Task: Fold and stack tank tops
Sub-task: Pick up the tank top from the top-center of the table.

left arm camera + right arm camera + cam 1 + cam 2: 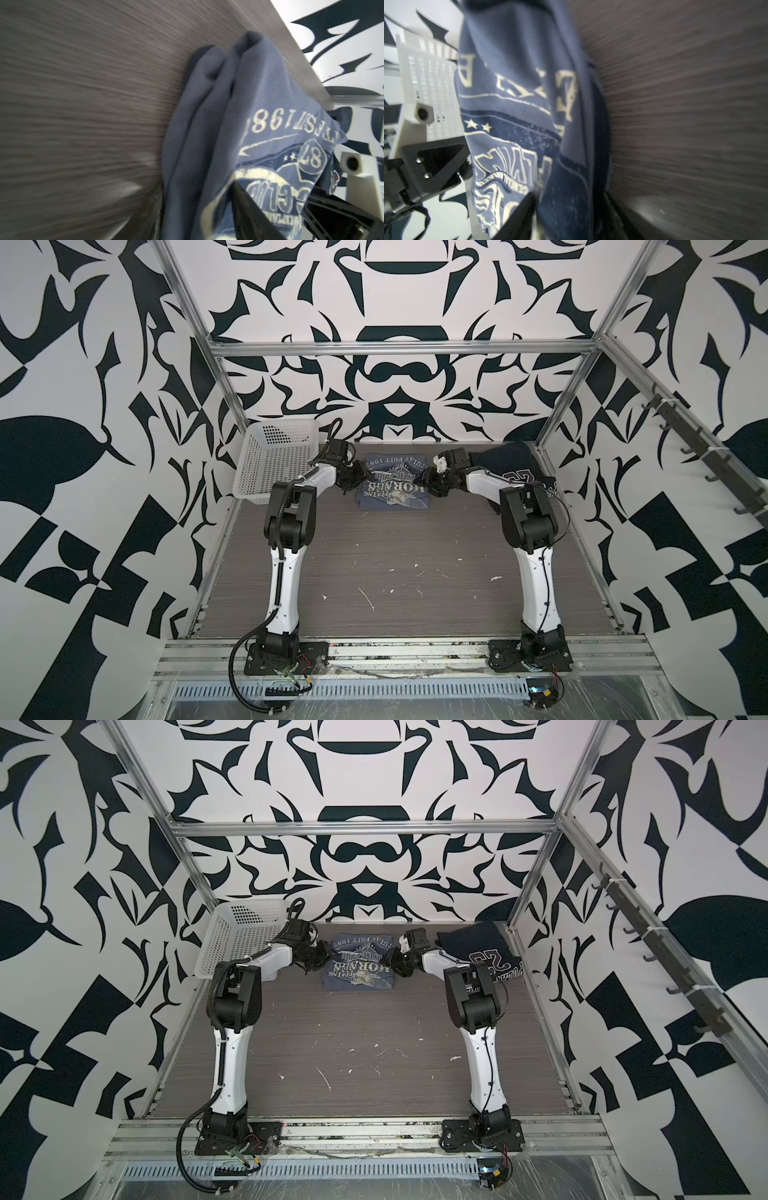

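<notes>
Grey-blue tank top [395, 491] folded on table [395, 568], L gripper [348, 481] & R gripper [433, 486] pinched its opp. edges, navy top [513, 462] by R arm.

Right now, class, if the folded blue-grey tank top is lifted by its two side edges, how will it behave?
Probably floppy: the left wrist view shows soft, rounded folds in the blue-grey tank top, so its middle would likely sag between the left gripper and right gripper. Probably light, being thin cloth. Its loose layers may slip apart unless all are pinched together.
</notes>
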